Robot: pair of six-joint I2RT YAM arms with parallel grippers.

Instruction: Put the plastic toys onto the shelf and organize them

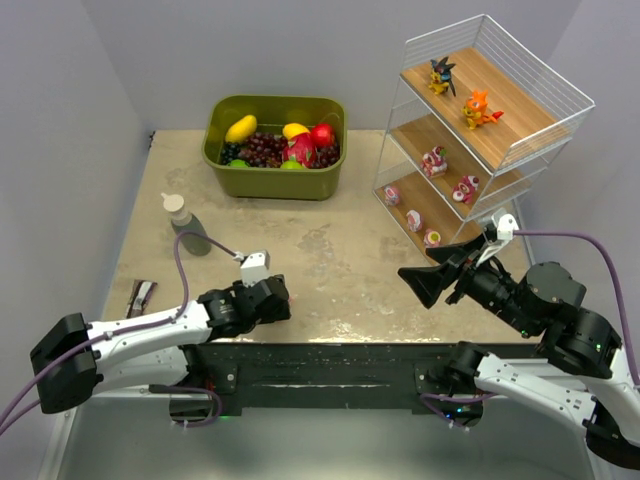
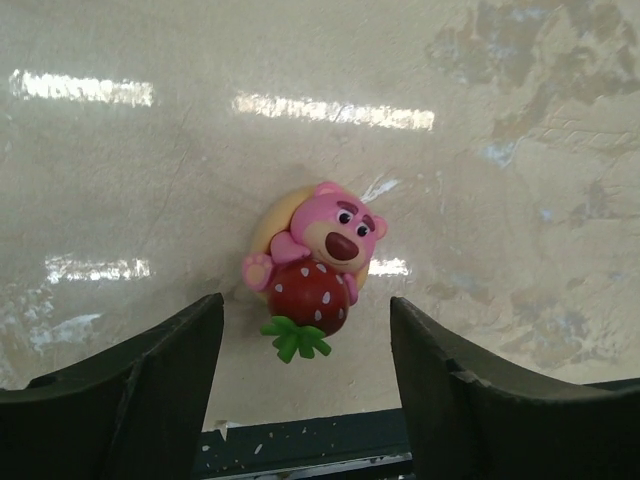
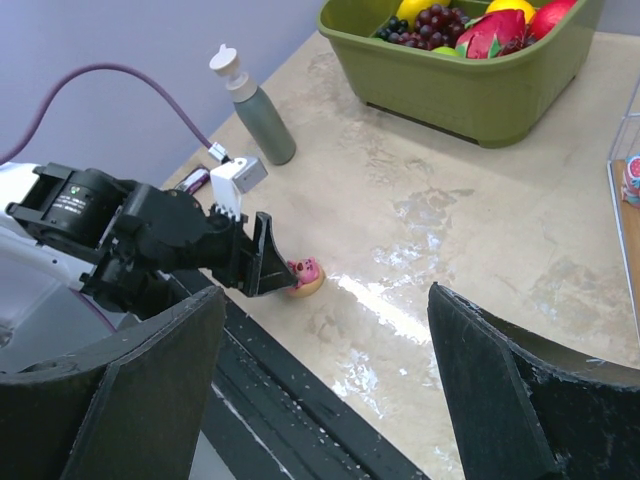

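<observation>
A pink bear toy hugging a red strawberry point(image 2: 315, 265) lies on the table close to the front edge. My left gripper point(image 2: 305, 380) is low over it, open, with one finger on each side of the strawberry end and neither touching. The right wrist view shows the same toy point(image 3: 305, 273) just beyond a left finger point(image 3: 262, 262). My right gripper point(image 1: 425, 280) hangs open and empty beside the shelf point(image 1: 505, 95). The top tier holds a dark spiky creature point(image 1: 441, 75) and an orange one point(image 1: 477, 108). Pink toys point(image 1: 434, 160) stand on the lower tiers.
An olive-green bin point(image 1: 275, 178) of fruit stands at the back centre. A grey pump bottle point(image 1: 186, 225) stands left of the middle. A small dark object point(image 1: 140, 297) lies at the table's left edge. The dark front rail point(image 1: 330, 360) runs just in front of the left gripper.
</observation>
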